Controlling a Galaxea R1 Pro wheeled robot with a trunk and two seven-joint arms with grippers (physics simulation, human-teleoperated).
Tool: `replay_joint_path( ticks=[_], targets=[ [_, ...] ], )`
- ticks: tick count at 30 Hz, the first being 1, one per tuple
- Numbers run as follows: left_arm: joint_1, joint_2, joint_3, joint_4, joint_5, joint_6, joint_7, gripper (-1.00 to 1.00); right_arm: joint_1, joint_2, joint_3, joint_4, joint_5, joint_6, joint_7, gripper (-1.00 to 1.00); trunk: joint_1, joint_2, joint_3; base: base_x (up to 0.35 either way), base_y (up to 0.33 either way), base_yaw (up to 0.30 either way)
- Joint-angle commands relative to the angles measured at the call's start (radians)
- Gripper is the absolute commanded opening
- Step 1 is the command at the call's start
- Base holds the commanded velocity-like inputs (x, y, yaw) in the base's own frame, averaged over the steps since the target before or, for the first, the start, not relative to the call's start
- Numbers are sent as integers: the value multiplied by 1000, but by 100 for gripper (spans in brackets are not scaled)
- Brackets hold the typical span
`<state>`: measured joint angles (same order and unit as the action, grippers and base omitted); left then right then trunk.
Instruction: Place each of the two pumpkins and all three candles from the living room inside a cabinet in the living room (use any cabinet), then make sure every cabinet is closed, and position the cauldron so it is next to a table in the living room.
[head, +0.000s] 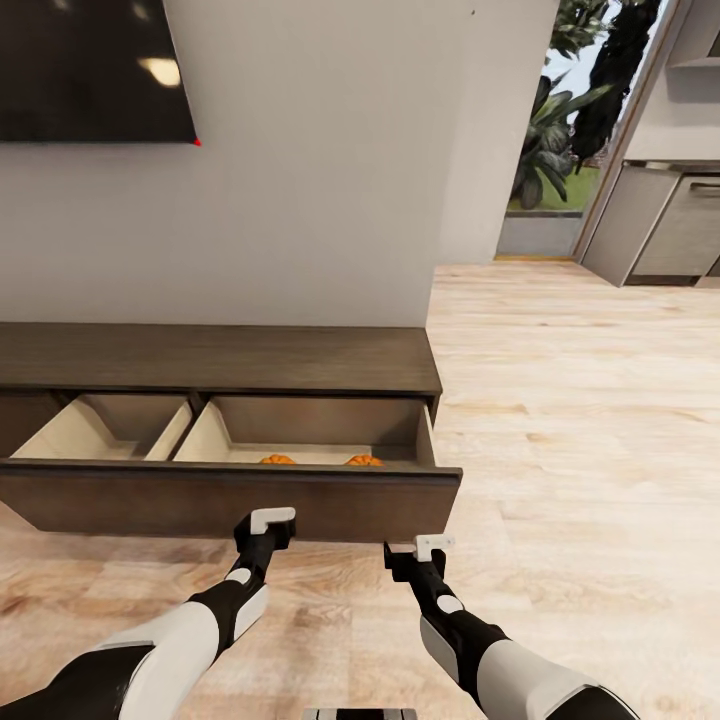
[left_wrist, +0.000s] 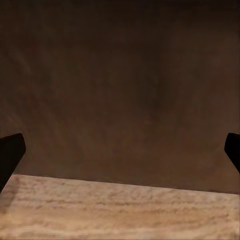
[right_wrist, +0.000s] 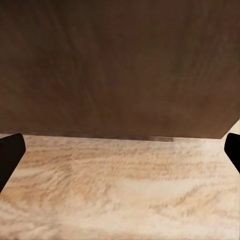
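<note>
The long dark-brown cabinet (head: 220, 358) stands against the wall with its wide drawer (head: 230, 500) pulled out, pale inside. Two orange pumpkins (head: 277, 460) (head: 365, 460) peek over the drawer front, lying in the right compartment. My left gripper (head: 262, 535) and right gripper (head: 418, 560) hover just in front of the drawer front, near the floor. Both are open and hold nothing. The left gripper (left_wrist: 120, 155) faces the dark drawer front (left_wrist: 120, 90) up close, and the right gripper (right_wrist: 120, 155) faces its lower edge (right_wrist: 120, 70) above the floor. The candles, cauldron and table are out of view.
A black TV screen (head: 90, 70) hangs on the wall above the cabinet. Light wooden floor (head: 580, 420) stretches to the right toward a glass door with plants (head: 550, 150) and grey kitchen cupboards (head: 670, 220). The drawer's left compartment (head: 100, 430) looks empty.
</note>
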<state>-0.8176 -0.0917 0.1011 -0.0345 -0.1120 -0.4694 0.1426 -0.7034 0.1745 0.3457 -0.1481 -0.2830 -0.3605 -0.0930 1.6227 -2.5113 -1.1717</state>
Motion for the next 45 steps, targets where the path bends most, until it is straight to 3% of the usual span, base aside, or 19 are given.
replay_joint_path(
  ticks=[1,27,33,45],
  targets=[
    [-1,0,8,1,-11,-3,5,100,-1,0,9,1,-7,-3,-5,100,0,0,-1,0,0,0],
    [-1,1,8,4,-10,-5,5,100,-1,0,9,1,-7,-3,-5,100,0,0,-1,150,0,0],
    [-1,1,8,5,31,-5,4,100,-1,0,9,1,-7,-3,-5,100,0,0,-1,139,0,0],
    [-1,13,8,4,40,-5,4,100,-1,0,9,1,-7,-3,-5,100,0,0,-1,107,0,0]
  ],
)
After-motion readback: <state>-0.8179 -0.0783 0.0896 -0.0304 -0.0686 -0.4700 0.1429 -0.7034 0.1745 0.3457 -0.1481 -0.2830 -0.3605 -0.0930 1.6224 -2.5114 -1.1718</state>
